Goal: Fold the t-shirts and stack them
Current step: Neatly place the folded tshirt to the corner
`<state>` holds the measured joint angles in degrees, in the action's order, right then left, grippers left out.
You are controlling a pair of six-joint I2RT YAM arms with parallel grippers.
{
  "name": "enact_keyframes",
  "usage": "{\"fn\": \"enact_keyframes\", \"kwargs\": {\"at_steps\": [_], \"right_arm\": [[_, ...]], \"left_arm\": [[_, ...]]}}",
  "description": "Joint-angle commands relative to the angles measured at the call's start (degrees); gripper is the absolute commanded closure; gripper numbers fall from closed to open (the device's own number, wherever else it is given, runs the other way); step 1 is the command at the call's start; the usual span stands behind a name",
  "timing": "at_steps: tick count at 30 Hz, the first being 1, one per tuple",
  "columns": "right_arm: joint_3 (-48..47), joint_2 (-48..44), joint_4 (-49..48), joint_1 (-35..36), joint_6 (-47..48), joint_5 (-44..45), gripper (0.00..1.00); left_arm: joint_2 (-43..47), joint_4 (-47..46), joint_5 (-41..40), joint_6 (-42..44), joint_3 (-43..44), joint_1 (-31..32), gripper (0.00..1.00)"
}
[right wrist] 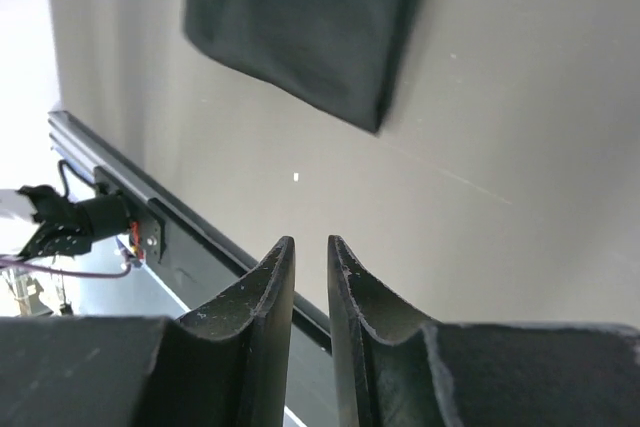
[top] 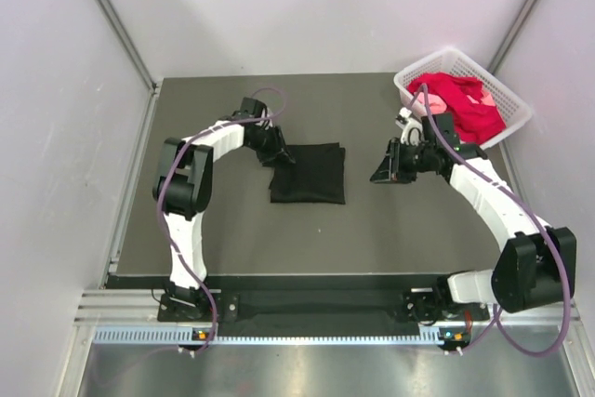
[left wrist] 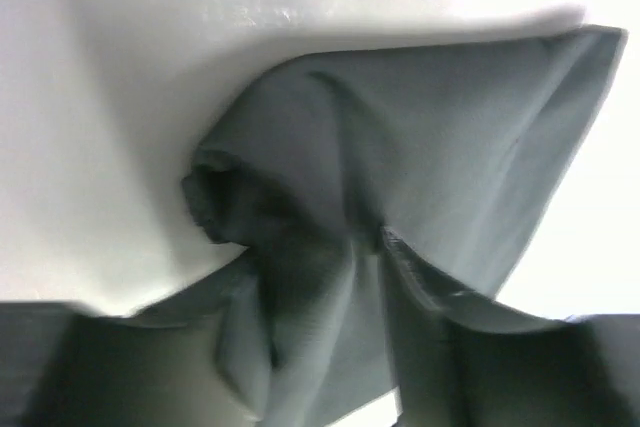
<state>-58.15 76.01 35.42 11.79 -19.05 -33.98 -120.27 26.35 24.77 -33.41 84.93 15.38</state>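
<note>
The folded black t-shirt [top: 309, 174] lies flat, its long side running from the left gripper [top: 282, 157] toward the right gripper [top: 379, 172]. The left gripper touches its bunched corner; I cannot tell if it grips. The right gripper is open just a crack and holds nothing. Behind it, the white basket [top: 517, 109] holds the red t-shirts [top: 456, 99].

Wide lane down the middle: bare surface [top: 372, 230] between the black shirt [top: 309, 174] and the right gripper [top: 381, 169], nothing lying in it. The near strip in front of the shirt is free too, and so is the far strip on the left. The far right corner is blocked by a basket [top: 453, 51] heaped with red shirts [top: 460, 104]. The left gripper [top: 281, 155] crowds the shirt's left edge, and the left arm [top: 186, 188] arches over that side. The left wall [top: 56, 137] hems in tight.
</note>
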Motion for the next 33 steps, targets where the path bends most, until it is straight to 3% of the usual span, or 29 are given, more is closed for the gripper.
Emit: {"fn": "enact_keyframes", "kwargs": {"at_steps": [1, 4, 5, 13, 20, 24, 28, 33], "right_arm": [[-0.30, -3.84, -2.02, -0.54, 0.95, -2.58, 0.80], [0.58, -4.55, -2.20, -0.19, 0.68, -3.38, 0.80], [1.02, -4.99, -2.02, -0.19, 0.59, -3.38, 0.80], [1.72, -4.47, -0.71, 0.60, 0.68, -2.94, 0.80], [0.32, -2.97, 6.06, 0.69, 3.05, 1.27, 0.80], [-1.87, -1.66, 10.63, 0.69, 4.54, 4.88, 0.80], [-2.84, 0.80, 12.83, 0.60, 4.11, 5.94, 0.80], [-3.99, 3.27, 14.50, 0.69, 2.79, 7.52, 0.81]], "left_arm": [[-2.43, -1.13, -7.17, -2.28, -3.01, -0.26, 0.72], [-1.73, 2.37, -12.71, -0.88, -1.70, -0.78, 0.90], [-1.64, 3.44, -14.13, 1.22, -0.91, -0.87, 1.00], [-3.30, 13.63, -33.90, 13.97, 12.62, -3.42, 1.00], [-10.58, 13.12, -48.84, 28.01, 25.45, -8.08, 1.00], [-17.27, 10.66, -58.77, 39.09, 35.72, -9.05, 1.00], [-21.94, -0.37, -70.72, 53.85, 38.91, -10.01, 1.00], [-26.33, -7.18, -73.64, 58.63, 44.00, -13.61, 1.00]]}}
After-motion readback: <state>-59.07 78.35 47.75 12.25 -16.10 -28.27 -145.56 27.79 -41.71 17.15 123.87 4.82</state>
